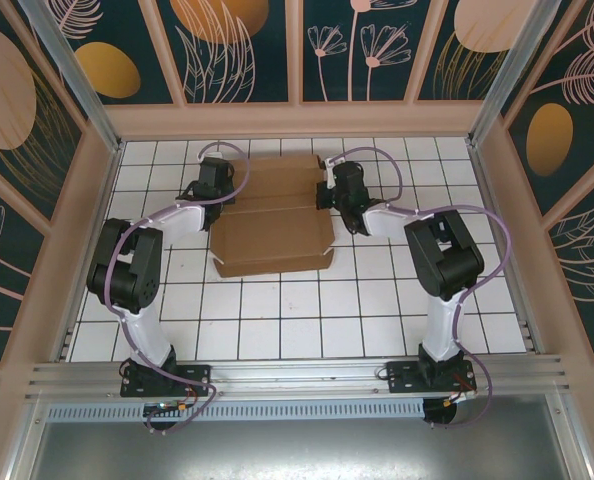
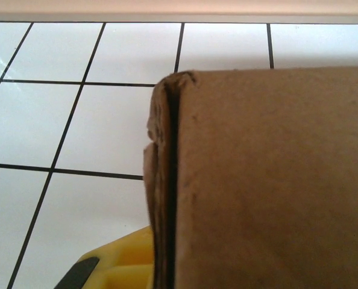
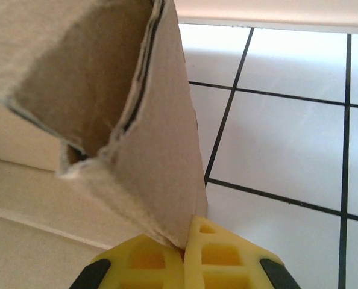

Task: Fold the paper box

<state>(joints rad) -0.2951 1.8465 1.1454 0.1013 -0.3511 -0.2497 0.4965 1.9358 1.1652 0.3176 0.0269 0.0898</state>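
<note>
While the paper box (image 1: 277, 225) is lying mid-table, long axis seemingly running twelve to six, the left gripper (image 1: 202, 192) is pinching its nine-o'clock flap and the right gripper (image 3: 187, 256) is clamping the three-o'clock flap — both arms equally near.

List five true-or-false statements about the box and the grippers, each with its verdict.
1. The paper box sits on the white tiled table. True.
2. The right gripper pinches a cardboard flap. True.
3. The box is blue. False: it is plain brown.
4. The left gripper is at the box's right edge. False: it is shut on the left edge.
5. The right gripper's pads are yellow. True.
</note>
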